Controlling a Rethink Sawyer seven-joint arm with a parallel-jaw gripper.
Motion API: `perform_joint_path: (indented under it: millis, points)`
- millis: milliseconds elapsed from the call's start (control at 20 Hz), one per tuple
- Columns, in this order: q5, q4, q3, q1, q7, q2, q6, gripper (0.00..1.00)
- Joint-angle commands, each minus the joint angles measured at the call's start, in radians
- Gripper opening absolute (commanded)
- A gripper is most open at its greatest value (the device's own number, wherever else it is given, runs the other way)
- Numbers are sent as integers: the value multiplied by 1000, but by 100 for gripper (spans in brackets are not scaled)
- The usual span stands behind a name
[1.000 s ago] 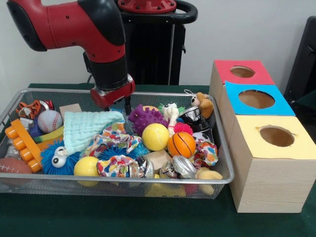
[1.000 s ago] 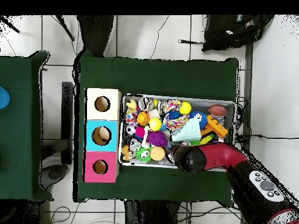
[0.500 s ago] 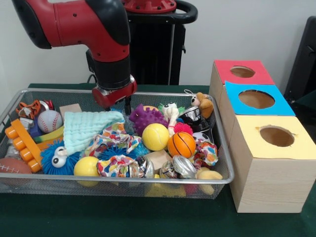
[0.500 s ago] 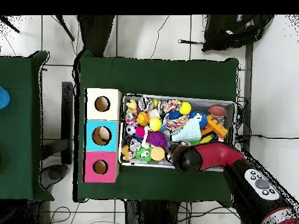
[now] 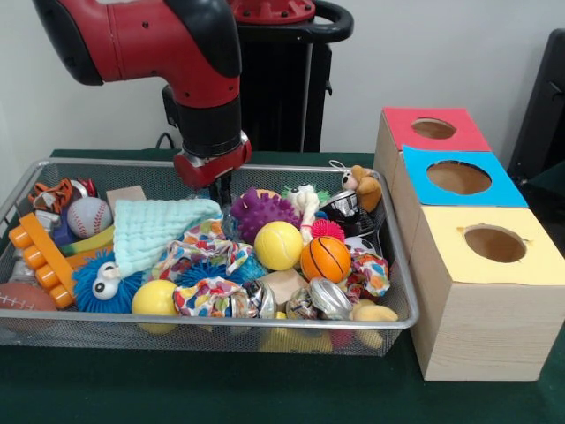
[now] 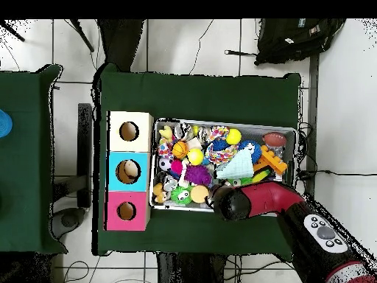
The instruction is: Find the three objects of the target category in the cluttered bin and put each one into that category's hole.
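Bin (image 5: 399,322) crammed with toys on table (image 5: 221,389), boxes (image 5: 481,291) at 3 o'clock. End effector (image 5: 218,187) low at bin's 12 o'clock edge beside purple spiky ball (image 5: 263,210); opening impossible to tell, nothing visibly held. Judged early: searching, all three placements apparently remaining.

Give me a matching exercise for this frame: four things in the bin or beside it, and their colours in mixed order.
Things:
1. spiky ball
2. basketball
3. folded cloth
4. nearest box top

Colours:
A. pale yellow
B. purple
C. light green
D. orange

Pairs: 1-B, 2-D, 3-C, 4-A
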Motion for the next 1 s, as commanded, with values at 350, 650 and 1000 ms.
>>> perform_joint_path:
  millis: [350, 650, 1000]
  points:
    - [-130, -85, -95, 32, 121, 242, -202, 0]
    - [-116, -69, -96, 26, 118, 225, -206, 0]
    - [-119, -71, -99, 23, 116, 222, -230, 100]
